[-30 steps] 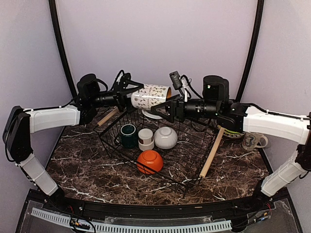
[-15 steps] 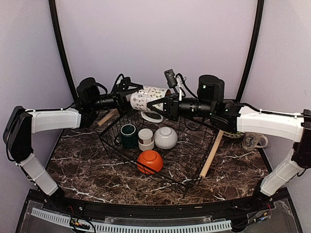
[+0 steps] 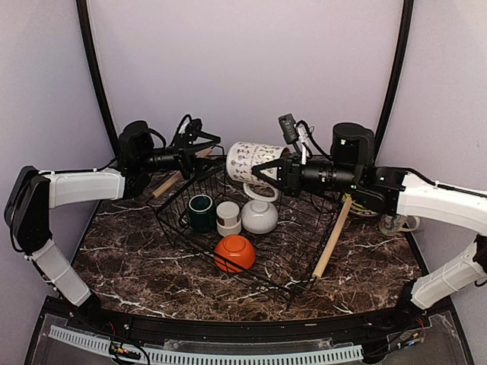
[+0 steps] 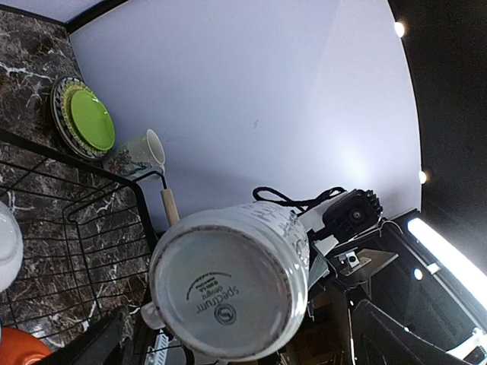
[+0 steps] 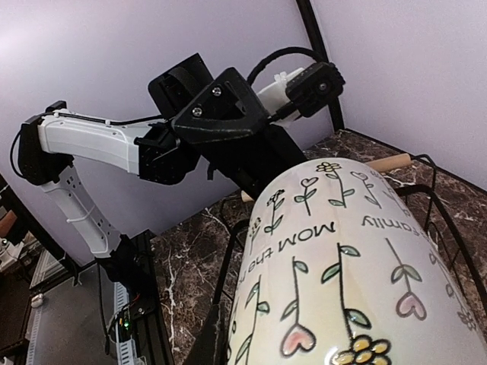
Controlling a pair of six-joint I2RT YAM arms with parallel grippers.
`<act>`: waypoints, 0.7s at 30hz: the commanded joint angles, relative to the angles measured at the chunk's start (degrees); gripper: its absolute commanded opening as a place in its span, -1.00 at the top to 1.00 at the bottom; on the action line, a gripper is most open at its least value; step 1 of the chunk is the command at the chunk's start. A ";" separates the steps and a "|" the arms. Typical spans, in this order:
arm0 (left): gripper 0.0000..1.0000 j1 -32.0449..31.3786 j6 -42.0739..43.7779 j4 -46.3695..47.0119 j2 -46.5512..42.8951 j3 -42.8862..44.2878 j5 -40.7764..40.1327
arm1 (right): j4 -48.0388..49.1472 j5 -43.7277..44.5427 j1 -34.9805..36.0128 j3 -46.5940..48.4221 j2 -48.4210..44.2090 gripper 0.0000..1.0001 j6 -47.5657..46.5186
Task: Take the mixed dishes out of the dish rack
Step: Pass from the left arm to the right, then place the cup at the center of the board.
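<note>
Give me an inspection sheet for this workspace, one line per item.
Surface: dark veined marble table, no spills seen.
Job's things: black wire dish rack holds dark green cup, small white cup, white bowl, orange bowl; flower-patterned white mug held above its far end; lime-green plate stack and second patterned mug on the table, right.
Clutter: nothing seen.
Grippers: right gripper shut on the flower-patterned mug; left gripper open, facing its base.
Cables: black cables loop at both wrists.
Surroundings: plain lilac walls, black curved poles.
</note>
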 commanded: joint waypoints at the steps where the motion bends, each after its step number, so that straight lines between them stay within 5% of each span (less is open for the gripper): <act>1: -0.98 2.13 7.94 -3.45 -2.47 1.60 0.81 | 0.18 6.99 -0.38 -1.16 -6.75 1.00 -1.19; 7: -0.98 2.56 25.27 -24.18 -5.37 6.09 -2.40 | -17.17 19.63 -0.38 1.17 -14.67 1.00 -5.51; 13: -0.98 2.56 47.52 -56.36 -7.38 16.76 -14.13 | -39.40 38.26 -0.38 5.60 -21.67 1.00 -4.31; 21: -0.98 2.56 60.95 -69.71 -6.27 25.15 -23.98 | -68.88 50.31 -0.46 14.13 -25.50 1.00 11.18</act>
